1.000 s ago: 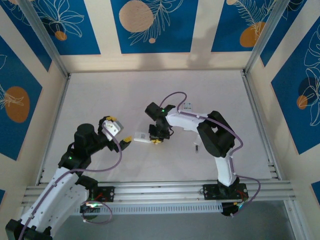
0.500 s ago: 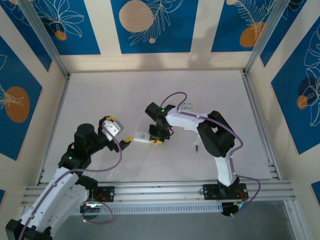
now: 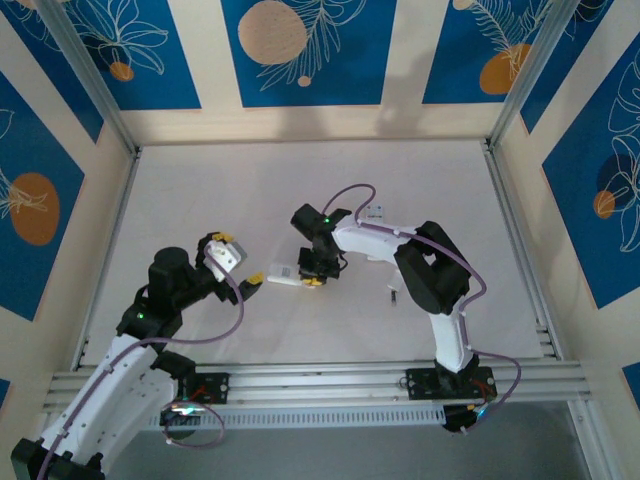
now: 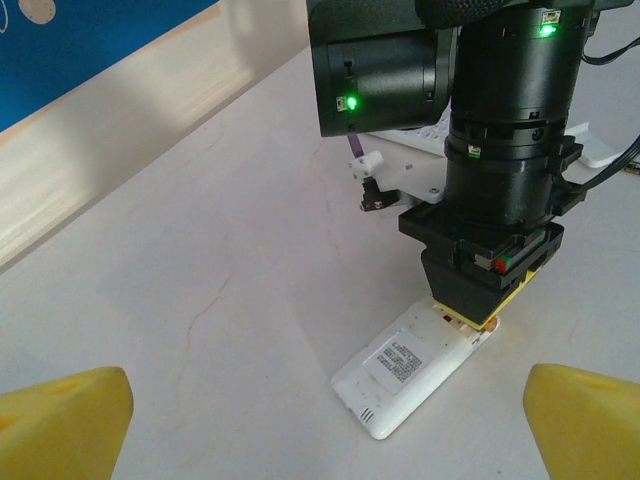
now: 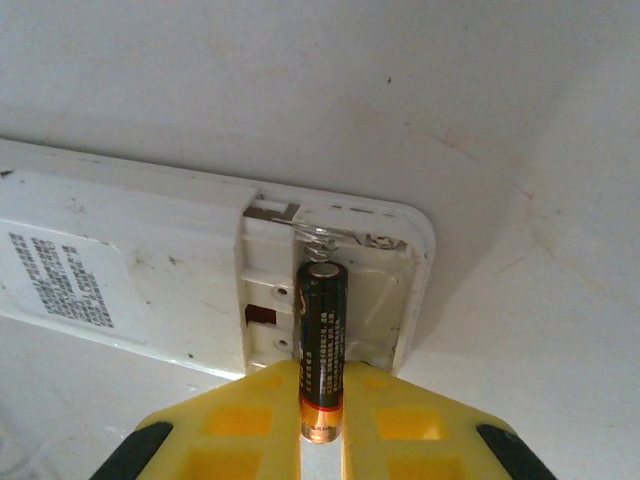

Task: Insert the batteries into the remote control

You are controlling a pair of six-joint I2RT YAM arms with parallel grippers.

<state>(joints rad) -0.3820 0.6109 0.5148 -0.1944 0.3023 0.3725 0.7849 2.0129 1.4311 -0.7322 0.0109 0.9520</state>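
one battery (image 5: 321, 345) is pinched in your right gripper (image 5: 322, 405), tip inside the open bay (image 5: 375, 300) of the white remote (image 5: 120, 280) lying face-down on the table (image 4: 200, 250), left gripper (image 4: 322, 425) spread wide nearby: you're mid-insertion, i'd say, next lay it flat against the spring (image 5: 318, 237) and release.

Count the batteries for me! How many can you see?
2 batteries: one gripped by the right end effector, its tip at the open battery bay of the white remote, the other lying on the table to the right. Others may be hidden under the arms.
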